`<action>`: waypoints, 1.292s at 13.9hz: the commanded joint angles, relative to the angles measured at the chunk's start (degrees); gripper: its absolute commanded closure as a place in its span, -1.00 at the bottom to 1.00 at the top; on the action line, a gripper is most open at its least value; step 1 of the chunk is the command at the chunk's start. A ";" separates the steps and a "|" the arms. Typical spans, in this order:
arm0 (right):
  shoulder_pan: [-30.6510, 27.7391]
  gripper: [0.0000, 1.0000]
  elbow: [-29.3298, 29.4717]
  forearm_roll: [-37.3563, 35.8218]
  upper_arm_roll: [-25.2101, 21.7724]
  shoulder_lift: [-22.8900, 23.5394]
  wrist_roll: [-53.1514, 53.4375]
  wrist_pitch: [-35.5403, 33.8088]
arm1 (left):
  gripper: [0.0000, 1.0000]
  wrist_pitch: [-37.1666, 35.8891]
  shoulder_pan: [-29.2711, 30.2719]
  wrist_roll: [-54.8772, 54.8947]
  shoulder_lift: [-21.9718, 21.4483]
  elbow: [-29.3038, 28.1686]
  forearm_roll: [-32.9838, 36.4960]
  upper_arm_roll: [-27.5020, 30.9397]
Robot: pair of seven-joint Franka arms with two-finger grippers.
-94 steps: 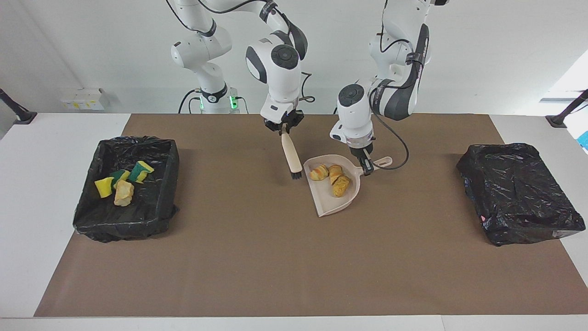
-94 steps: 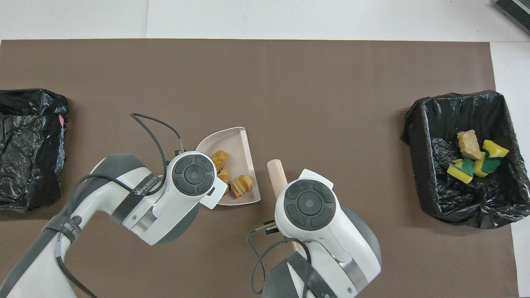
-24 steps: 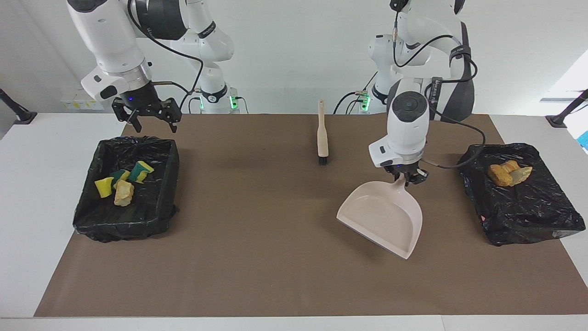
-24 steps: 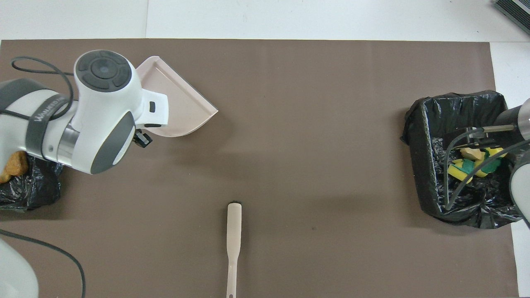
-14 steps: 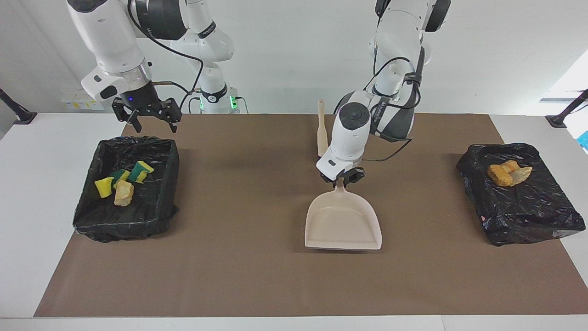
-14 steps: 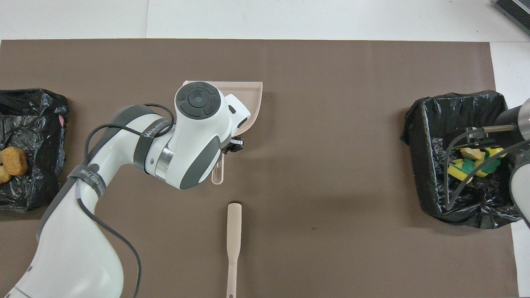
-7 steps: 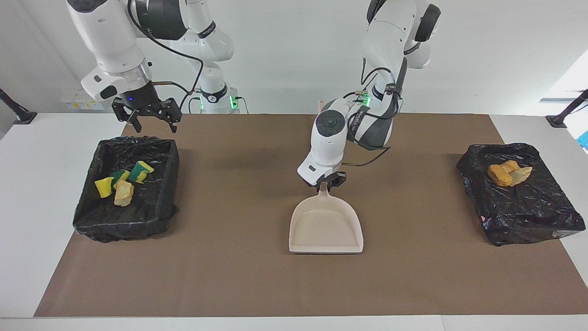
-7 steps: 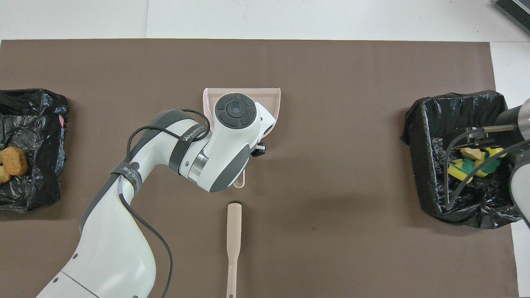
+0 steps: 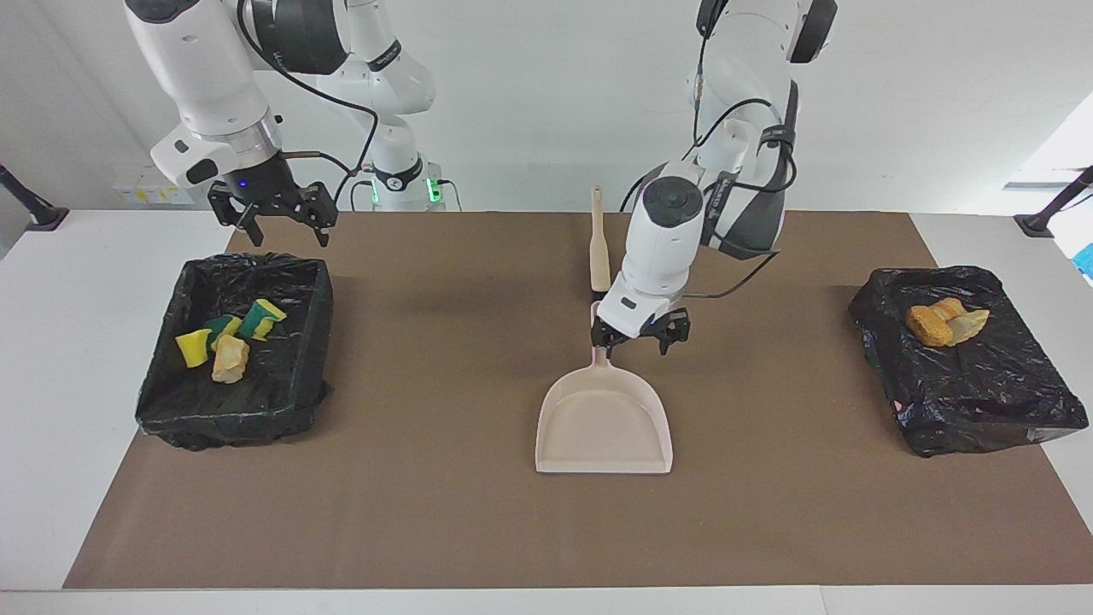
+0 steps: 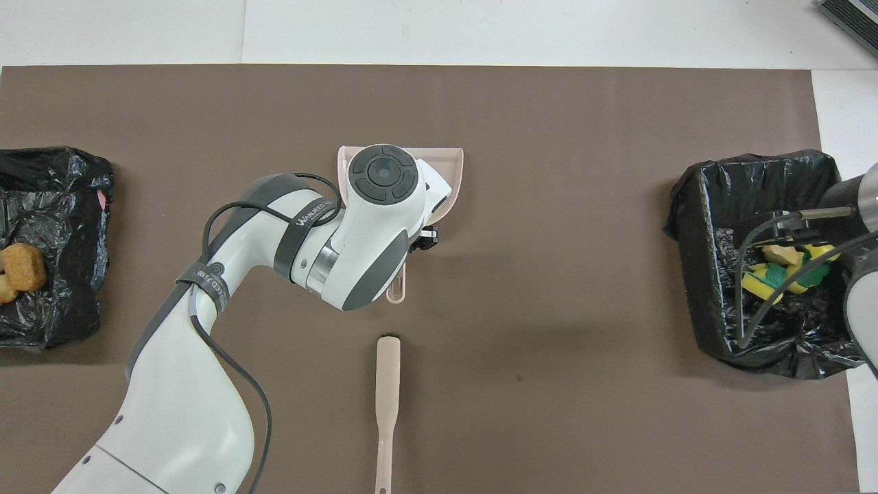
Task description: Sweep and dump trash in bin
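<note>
A: Yellow and green sponge scraps (image 9: 229, 330) and one tan lump (image 9: 230, 359) lie in the open black-lined bin (image 9: 299, 376) at the right arm's end of the tabletop (image 9: 68, 342). The orange-brown bread lumps (image 9: 943, 323) rest on the crumpled black bag (image 9: 973, 384) at the left arm's end.

B: Where are the tools?

A: The beige dustpan (image 9: 604, 420) lies flat on the brown mat (image 9: 427, 512), midway between the bins, mouth pointing away from the robots. The beige brush (image 9: 599, 248) lies nearer to the robots, in line with the dustpan's handle.

B: And the arms?

A: The left end effector (image 9: 640, 337) hangs well above the dustpan handle, fingers spread wide, holding nothing. The right end effector (image 9: 275, 218) waits over the sponge bin's nearer rim, fingers wide, also empty.

B: Any writing?

A: A strap on the left arm carries white lettering (image 10: 310, 211), too small to read surely.
</note>
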 commanded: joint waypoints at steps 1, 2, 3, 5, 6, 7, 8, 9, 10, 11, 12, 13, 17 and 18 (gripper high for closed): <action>-0.60 -1.00 -0.59 0.42 0.29 -0.53 0.13 -0.11 | -1.00 -3.48 3.82 5.56 -8.62 -5.41 -0.20 -0.11; -0.60 -1.00 -0.59 0.42 0.29 -0.53 0.04 -0.11 | -1.00 -4.45 6.10 8.81 -12.31 -7.69 -0.20 -0.11; -0.60 -1.00 -0.59 0.42 0.29 -0.53 0.04 -0.11 | -1.00 -5.68 7.69 11.63 -15.91 -9.80 -0.20 -0.11; -0.60 -1.00 -0.59 0.42 0.29 -0.53 0.04 -0.11 | -1.00 -11.20 10.94 15.07 -20.15 -10.44 -0.20 -0.11; -0.60 -1.00 -0.59 0.42 0.29 -0.53 0.04 -0.11 | -1.00 -13.58 12.69 16.39 -21.73 -10.26 -0.20 -0.03; -0.60 -1.00 -0.59 0.42 0.29 -0.53 0.13 -0.11 | -1.00 -14.21 14.54 18.66 -22.88 -10.17 -0.20 0.15; -0.60 -1.00 -0.59 0.42 0.29 -0.53 0.04 -0.11 | -1.00 -14.48 16.82 22.25 -24.19 -10.17 -0.20 0.15; -0.60 -1.00 -0.59 0.42 0.29 -0.53 0.04 -0.11 | -1.00 -15.35 18.76 25.68 -25.25 -9.83 -0.29 0.15; -0.60 -1.00 -0.59 0.42 0.29 -0.53 0.04 -0.11 | -1.00 -16.84 20.60 28.15 -26.05 -9.56 -0.55 0.32; -0.60 -1.00 -0.59 0.42 0.29 -0.53 0.04 -0.11 | -1.00 -18.60 21.75 30.27 -26.49 -8.86 -0.64 0.33; -0.60 -1.00 -0.59 0.42 0.29 -0.53 0.04 -0.11 | -1.00 -20.01 22.11 30.81 -26.84 -7.81 -0.73 0.59; -0.60 -1.00 -0.59 0.42 0.29 -0.53 0.04 -0.11 | -1.00 -21.24 22.81 30.90 -26.84 -7.19 -1.17 1.20; -0.60 -1.00 -0.59 0.42 0.29 -0.53 0.04 -0.11 | -1.00 -26.95 22.82 33.19 -24.22 -0.96 -3.19 1.73; -0.60 -1.00 -0.59 0.42 0.29 -0.53 0.04 -0.11 | -1.00 -27.31 22.91 33.36 -23.51 0.19 -3.19 1.82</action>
